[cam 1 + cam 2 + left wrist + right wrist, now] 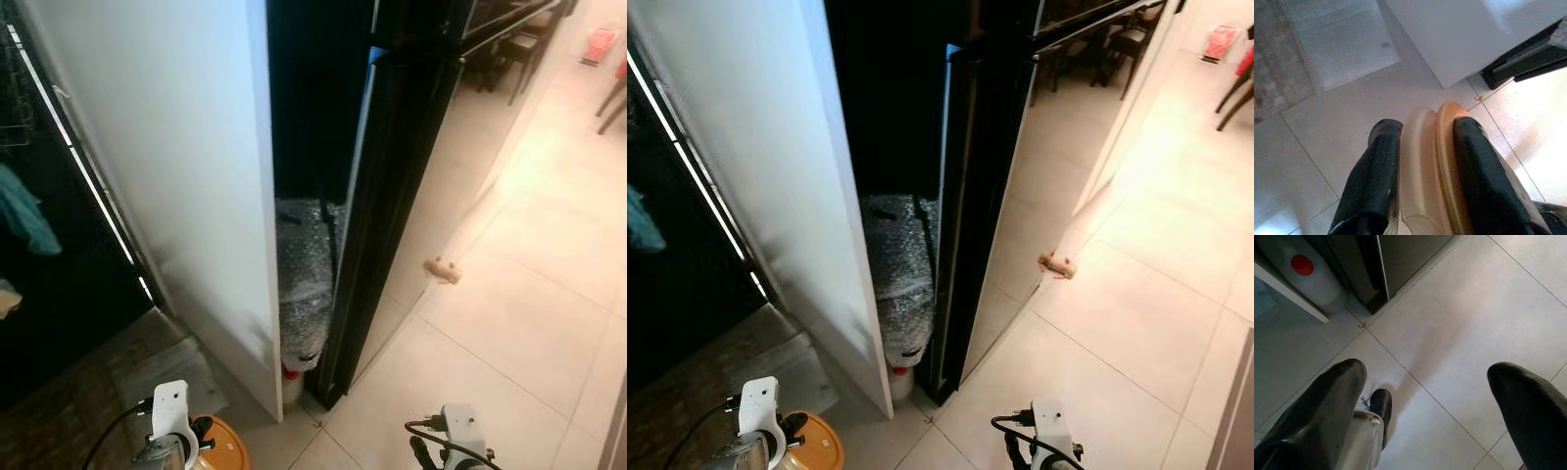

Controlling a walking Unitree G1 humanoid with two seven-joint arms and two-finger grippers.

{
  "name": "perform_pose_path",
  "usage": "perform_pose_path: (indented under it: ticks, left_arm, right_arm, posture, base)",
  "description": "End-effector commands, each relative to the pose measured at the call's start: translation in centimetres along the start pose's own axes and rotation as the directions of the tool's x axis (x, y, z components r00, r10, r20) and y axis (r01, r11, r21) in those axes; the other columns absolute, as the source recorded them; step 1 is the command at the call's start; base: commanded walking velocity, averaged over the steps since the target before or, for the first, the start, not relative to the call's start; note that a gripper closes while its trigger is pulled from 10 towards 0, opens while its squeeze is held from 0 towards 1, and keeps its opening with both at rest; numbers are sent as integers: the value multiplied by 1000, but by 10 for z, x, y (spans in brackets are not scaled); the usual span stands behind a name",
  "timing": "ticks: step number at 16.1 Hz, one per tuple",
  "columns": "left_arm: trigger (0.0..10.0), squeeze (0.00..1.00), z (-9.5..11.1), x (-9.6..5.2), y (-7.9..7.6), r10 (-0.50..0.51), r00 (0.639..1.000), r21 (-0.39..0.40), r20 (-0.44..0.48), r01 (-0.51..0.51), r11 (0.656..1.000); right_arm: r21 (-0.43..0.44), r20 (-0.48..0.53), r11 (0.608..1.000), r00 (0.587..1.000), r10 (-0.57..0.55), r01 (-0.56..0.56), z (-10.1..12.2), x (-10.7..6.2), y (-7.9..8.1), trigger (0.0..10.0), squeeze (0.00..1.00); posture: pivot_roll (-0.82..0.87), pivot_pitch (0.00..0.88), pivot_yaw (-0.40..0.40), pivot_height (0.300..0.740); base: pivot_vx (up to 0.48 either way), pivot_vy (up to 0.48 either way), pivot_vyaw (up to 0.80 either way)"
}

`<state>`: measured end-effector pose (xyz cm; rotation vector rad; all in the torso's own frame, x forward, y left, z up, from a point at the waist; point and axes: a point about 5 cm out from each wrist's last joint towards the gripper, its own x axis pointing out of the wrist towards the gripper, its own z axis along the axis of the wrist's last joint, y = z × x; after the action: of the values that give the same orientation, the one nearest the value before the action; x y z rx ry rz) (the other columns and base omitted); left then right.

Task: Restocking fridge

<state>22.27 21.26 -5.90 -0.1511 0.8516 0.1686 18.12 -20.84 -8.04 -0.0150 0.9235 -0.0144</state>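
My left gripper [1426, 126] is shut on a pale tub with an orange lid [1447, 161], held on edge low over the floor tiles; the lid [227, 447] shows at the bottom left beside my left wrist. My right gripper [1426, 372] hangs open above bare tiles with nothing between its fingers. Ahead stands a tall white panel [176, 147] beside a glossy black fridge door [392, 176]. A dark narrow gap runs between them.
A bubble-wrapped bundle [304, 284] fills the gap's foot, above a white bottle with a red cap [1308, 271]. A pale mat [1337, 39] lies left of the panel. A small wooden piece [442, 268] lies on the tiles; dark chairs [519, 44] stand beyond. Dark shelving holds a teal cloth [24, 215].
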Motion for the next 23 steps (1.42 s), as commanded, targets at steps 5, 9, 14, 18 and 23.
perform_pose_path:
  ticks: [5,9,14,18,23]
  left_arm:
    - [10000,0,-3,-2,16,48,999,10,-6,-48,999]
    - [10000,0,-5,-7,36,100,995,-41,24,-99,994]
    - [10000,0,-19,-13,49,127,992,-56,6,-127,990]
    - [10000,0,-28,-13,43,126,992,-65,-21,-127,990]
    - [10000,0,-32,-13,43,132,991,-93,-30,-134,987]
  right_arm:
    - [55,-23,998,999,-33,34,-8,-1,3,10000,0]
    - [89,-65,995,997,-35,41,-27,-4,11,10000,0]
    - [114,-109,992,993,-39,52,-55,-13,20,10000,0]
    - [60,-101,996,993,-57,64,-60,-17,9,10000,0]
    - [101,-97,991,993,-74,84,-66,-20,5,10000,0]
  posture:
    - [-44,0,-38,740]
    - [-30,0,-14,740]
    - [-70,0,18,740]
    - [-22,0,-7,740]
    - [-22,0,-25,740]
  base:
    - [0,0,0]
    - [0,0,0]
    - [0,0,0]
    - [0,0,0]
    - [0,0,0]
